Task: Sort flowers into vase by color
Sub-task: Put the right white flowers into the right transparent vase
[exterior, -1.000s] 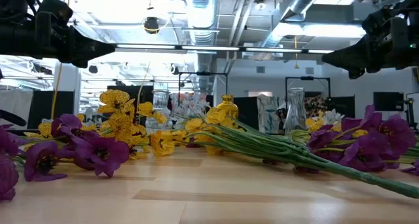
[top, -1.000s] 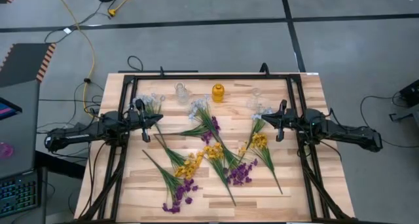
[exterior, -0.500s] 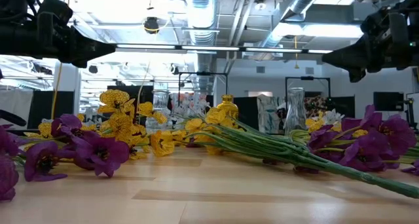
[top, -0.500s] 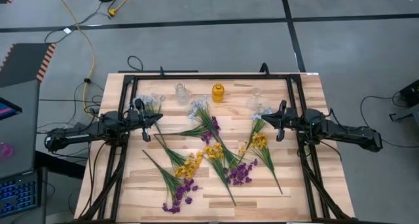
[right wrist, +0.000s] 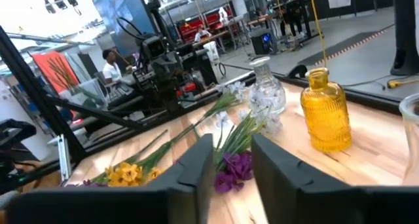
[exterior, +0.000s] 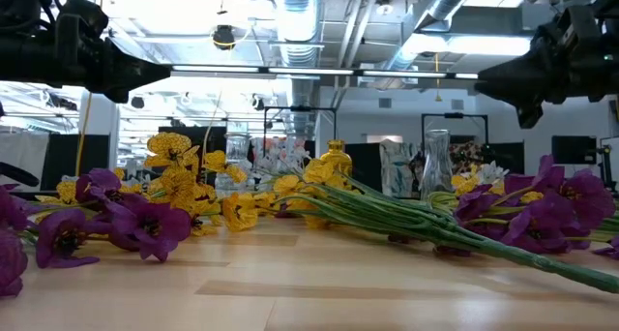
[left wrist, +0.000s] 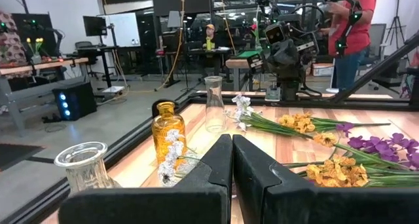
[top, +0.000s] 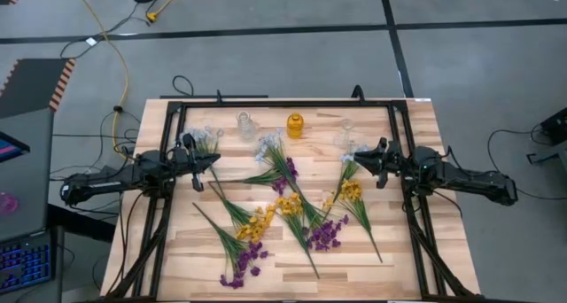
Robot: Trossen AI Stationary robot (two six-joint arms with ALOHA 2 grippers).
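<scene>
Several flower sprigs lie flat on the wooden table [top: 177,250]: yellow blossoms [top: 258,222], purple ones [top: 327,233] and pale bluish-white ones [top: 269,145]. At the far edge stand a clear vase [top: 244,124], an amber vase [top: 295,124] and a second clear vase [top: 345,131]. My left gripper [top: 196,166] hovers shut above the table's left side, beside a pale sprig [top: 206,139]. My right gripper [top: 376,160] hovers open above the right side, next to a pale sprig [top: 353,154]. Neither touches anything.
A black metal frame [top: 283,103] runs around the table top and carries both arms. In the low view, green stems [exterior: 416,220] and purple blossoms [exterior: 145,225] lie across the table's middle. A person [left wrist: 350,27] stands beyond the table's right side. Bare wood shows along the near edge.
My right gripper has turned a little and opened wider, above the pale sprig beside it. The left arm and the flowers have kept still.
</scene>
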